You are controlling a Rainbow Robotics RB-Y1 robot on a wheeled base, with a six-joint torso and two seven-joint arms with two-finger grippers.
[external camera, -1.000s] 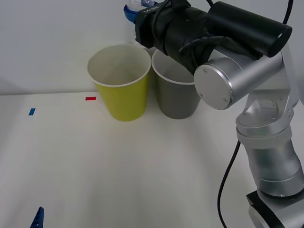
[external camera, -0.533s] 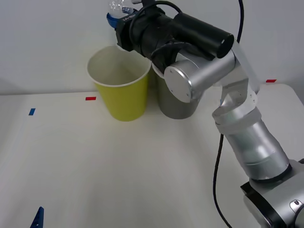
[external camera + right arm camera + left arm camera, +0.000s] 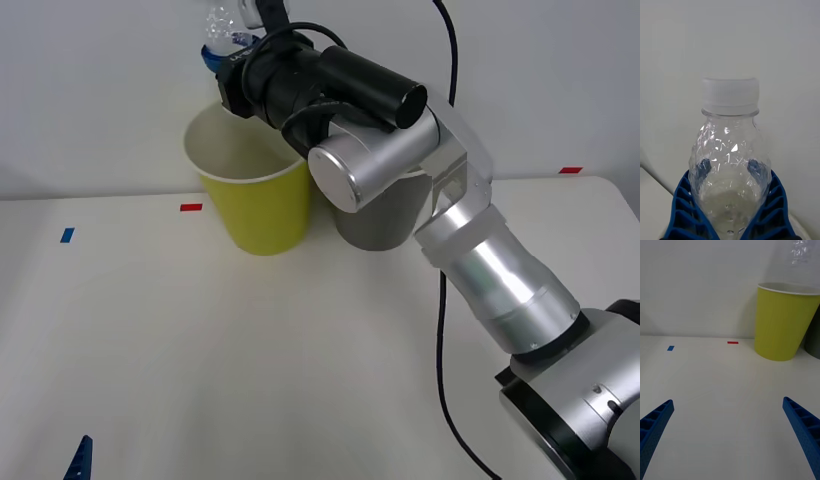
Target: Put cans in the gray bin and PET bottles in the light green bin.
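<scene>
My right gripper (image 3: 222, 52) is shut on a small clear PET bottle (image 3: 220, 28) with a white cap, holding it above the far rim of the light green bin (image 3: 252, 195). Seen from the right wrist, the bottle (image 3: 730, 161) sits between the blue fingers (image 3: 681, 210), cap away from the wrist. The gray bin (image 3: 378, 218) stands right beside the green one, mostly behind the right arm. Low at the front left, my left gripper (image 3: 730, 435) is open over bare table, and its view shows the light green bin (image 3: 784, 320) with the bottle (image 3: 802, 251) above it.
A red tape mark (image 3: 191, 207) and a blue tape mark (image 3: 67, 235) lie on the white table (image 3: 250, 370) left of the bins. Another red mark (image 3: 570, 170) sits at the far right. A white wall stands close behind the bins.
The right arm has swung left, carrying the bottle from above the gray bin's side to above the light green bin. The left arm has not moved.
</scene>
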